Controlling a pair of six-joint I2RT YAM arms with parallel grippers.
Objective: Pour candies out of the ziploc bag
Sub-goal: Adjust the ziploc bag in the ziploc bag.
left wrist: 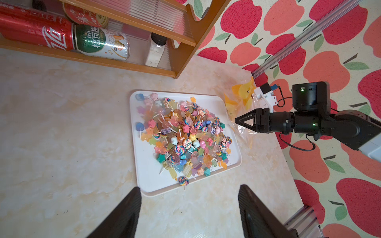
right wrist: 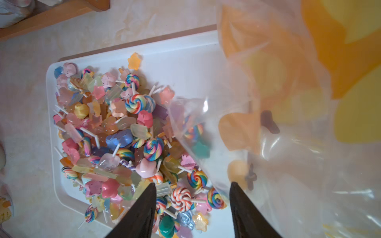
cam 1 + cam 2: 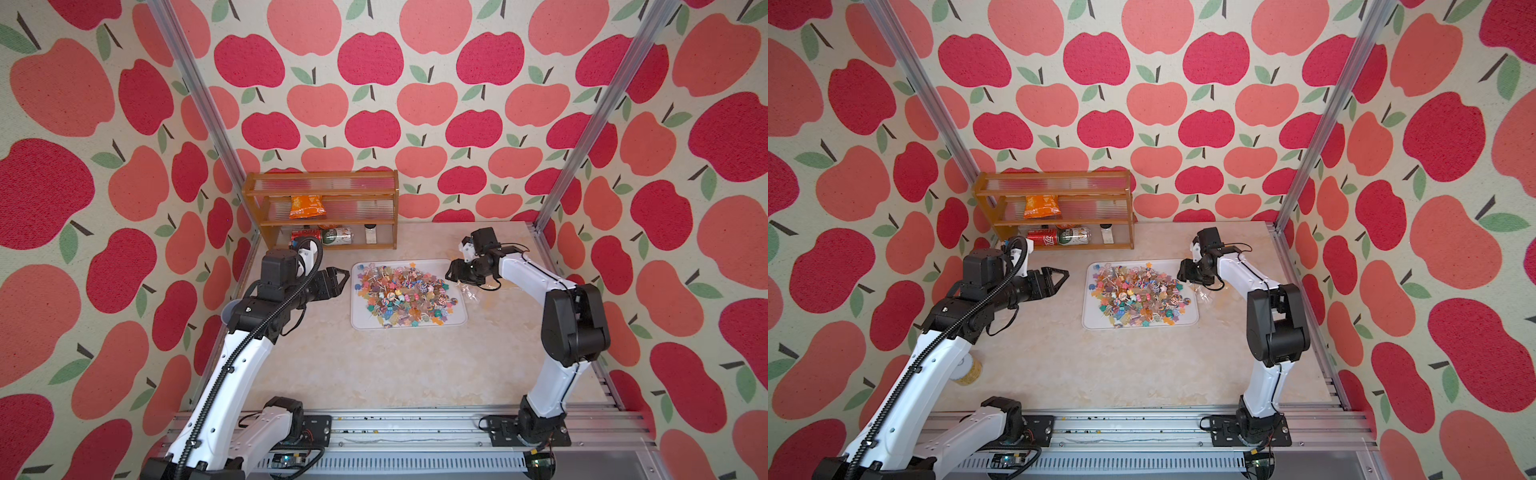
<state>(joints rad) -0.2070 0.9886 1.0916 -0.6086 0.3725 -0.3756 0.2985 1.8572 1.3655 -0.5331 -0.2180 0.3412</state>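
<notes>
The candies (image 3: 401, 293) (image 3: 1138, 293) lie heaped on a white tray (image 3: 361, 320) (image 1: 144, 177) in the middle of the table, many of them swirled lollipops and star shapes (image 2: 123, 134). A clear ziploc bag (image 3: 471, 295) (image 1: 239, 99) (image 2: 288, 103) with yellow and orange print sags at the tray's right edge. My right gripper (image 3: 451, 272) (image 2: 192, 185) hovers open over that edge. Candies show between its fingers and the bag drapes against one of them. To the left of the tray my left gripper (image 3: 343, 281) (image 1: 189, 186) is open and holds nothing.
A wooden shelf (image 3: 320, 208) stands at the back left with an orange snack packet (image 3: 306, 207), cans (image 1: 61, 35) and a small shaker bottle (image 1: 154, 51). A pale roll (image 3: 967, 372) sits under the left arm. Aluminium rails (image 3: 415, 428) run along the table's front.
</notes>
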